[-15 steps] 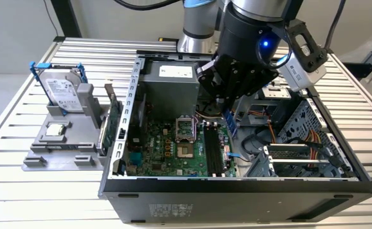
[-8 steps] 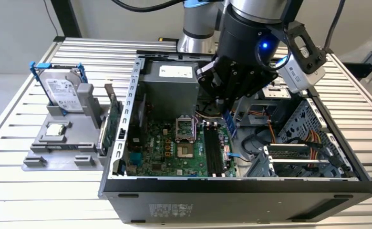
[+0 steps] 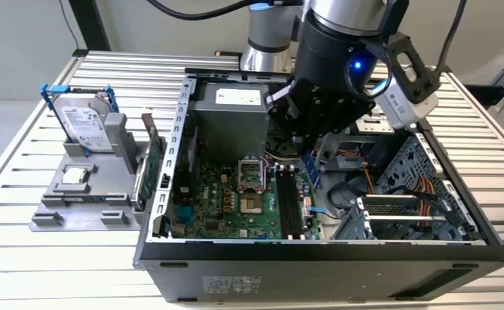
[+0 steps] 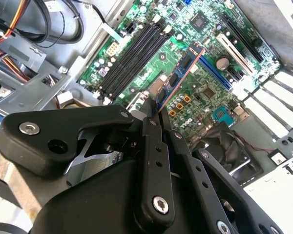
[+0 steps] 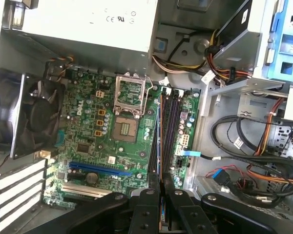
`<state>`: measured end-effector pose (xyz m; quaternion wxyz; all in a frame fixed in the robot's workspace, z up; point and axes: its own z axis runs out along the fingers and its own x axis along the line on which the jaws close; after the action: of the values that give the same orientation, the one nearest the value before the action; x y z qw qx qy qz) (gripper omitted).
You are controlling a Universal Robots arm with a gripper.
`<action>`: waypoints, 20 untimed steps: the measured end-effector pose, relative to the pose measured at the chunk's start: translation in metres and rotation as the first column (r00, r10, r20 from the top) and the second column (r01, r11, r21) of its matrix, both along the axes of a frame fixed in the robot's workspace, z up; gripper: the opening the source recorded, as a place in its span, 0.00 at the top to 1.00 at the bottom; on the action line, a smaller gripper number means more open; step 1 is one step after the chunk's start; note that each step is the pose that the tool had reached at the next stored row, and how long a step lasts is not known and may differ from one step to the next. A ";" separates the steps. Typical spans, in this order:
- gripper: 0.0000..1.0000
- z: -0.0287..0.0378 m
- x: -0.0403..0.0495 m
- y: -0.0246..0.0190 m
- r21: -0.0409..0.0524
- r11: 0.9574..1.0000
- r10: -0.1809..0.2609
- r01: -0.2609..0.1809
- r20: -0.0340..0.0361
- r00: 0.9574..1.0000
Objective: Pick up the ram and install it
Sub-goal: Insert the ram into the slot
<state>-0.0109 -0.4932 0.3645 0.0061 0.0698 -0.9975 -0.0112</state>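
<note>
While in the claw (image 4: 154,111) — ram (image 4: 184,68) lengthwise parallel to black slots (image 4: 132,61).

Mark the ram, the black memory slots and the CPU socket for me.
ram (image 4: 179,75): second wrist view, middle of the blue stick's face.
black memory slots (image 5: 170,131): first wrist view, midway along the slot row.
CPU socket (image 5: 124,127): first wrist view, centre of the contact area.
</note>
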 end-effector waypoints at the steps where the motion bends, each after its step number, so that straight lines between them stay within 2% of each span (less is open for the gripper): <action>1: 1.00 -0.0004 0.0000 0.0000 0.000 1.000 0.000 0.000 0.000 1.000; 20: 1.00 -0.0070 0.0000 0.0000 -0.004 1.000 0.000 0.000 0.000 1.000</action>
<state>-0.0109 -0.4932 0.3575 0.0063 0.0699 -0.9975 -0.0094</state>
